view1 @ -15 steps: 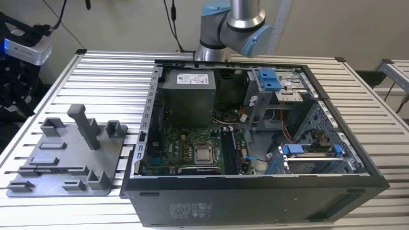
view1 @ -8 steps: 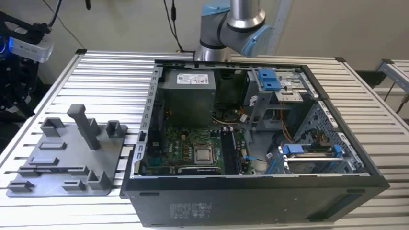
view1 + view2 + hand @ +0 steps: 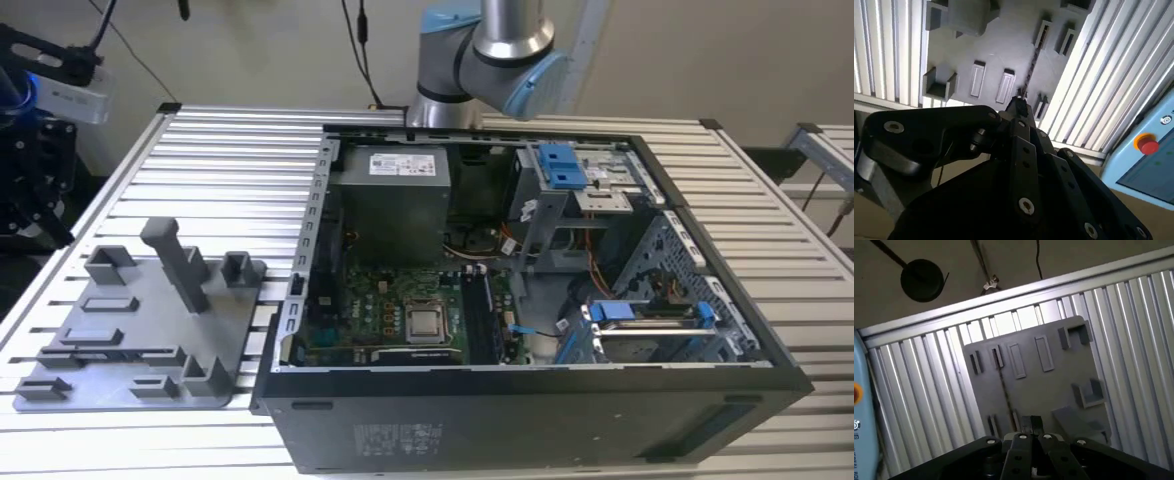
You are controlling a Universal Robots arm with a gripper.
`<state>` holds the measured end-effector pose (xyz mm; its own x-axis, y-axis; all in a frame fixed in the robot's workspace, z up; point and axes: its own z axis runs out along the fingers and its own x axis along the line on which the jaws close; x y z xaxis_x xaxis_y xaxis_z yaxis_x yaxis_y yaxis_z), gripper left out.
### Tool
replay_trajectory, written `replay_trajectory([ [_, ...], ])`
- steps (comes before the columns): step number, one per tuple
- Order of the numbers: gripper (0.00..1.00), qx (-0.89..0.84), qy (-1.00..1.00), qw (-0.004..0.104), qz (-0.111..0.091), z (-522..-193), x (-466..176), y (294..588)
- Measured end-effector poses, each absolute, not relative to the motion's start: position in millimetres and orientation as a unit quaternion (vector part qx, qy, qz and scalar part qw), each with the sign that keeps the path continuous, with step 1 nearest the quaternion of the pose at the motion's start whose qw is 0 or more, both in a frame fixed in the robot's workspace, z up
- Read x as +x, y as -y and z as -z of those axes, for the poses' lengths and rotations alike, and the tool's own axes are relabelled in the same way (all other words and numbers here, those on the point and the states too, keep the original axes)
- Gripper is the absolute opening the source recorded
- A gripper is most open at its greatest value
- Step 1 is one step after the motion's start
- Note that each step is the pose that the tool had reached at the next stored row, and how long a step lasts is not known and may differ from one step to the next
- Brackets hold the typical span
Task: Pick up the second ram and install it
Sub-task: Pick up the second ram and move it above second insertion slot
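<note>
A: How does the gripper [image 3: 1031, 424] stand, and what has it got?

B: It hangs above the grey plastic tray [image 3: 1054, 382], clear of it and looking down; its two dark metal fingers are drawn together, with at most a hairline seam between the tips; they hold nothing.

A: And the second ram [image 3: 1005, 387]?

B: It is in the tray below, standing on its long edge between small upright slot posts [image 3: 997, 356]; in both wrist views it shows as one thin, dark, matt line, faintly broken along its edge; its long axis runs straight away from the fingertips, and its near end sits just to one side of them; so I judge that the fingers would close across its thin faces, not along its length.

A: And further out?

B: The tray is smooth moulded plastic with rectangular pockets and blocky holders; it rests on a ribbed aluminium table [image 3: 227, 150]; it lies at the exterior view's left of the open black PC case [image 3: 534, 425], well apart from the green motherboard [image 3: 387, 310] inside.
</note>
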<state>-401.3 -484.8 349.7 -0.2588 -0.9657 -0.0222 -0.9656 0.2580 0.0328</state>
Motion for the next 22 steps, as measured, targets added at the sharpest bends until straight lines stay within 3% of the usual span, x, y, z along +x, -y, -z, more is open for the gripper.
replay_trajectory([
  [16, 0.12, 0.651, 0.759, -0.001, 0.017, -347.9, -401.3, 486.3],
  [18, 0.24, 0.651, 0.759, -0.001, 0.017, -347.9, -401.3, 486.3],
  [22, 0.36, 0.651, 0.759, -0.001, 0.017, -347.9, -401.3, 486.3],
])
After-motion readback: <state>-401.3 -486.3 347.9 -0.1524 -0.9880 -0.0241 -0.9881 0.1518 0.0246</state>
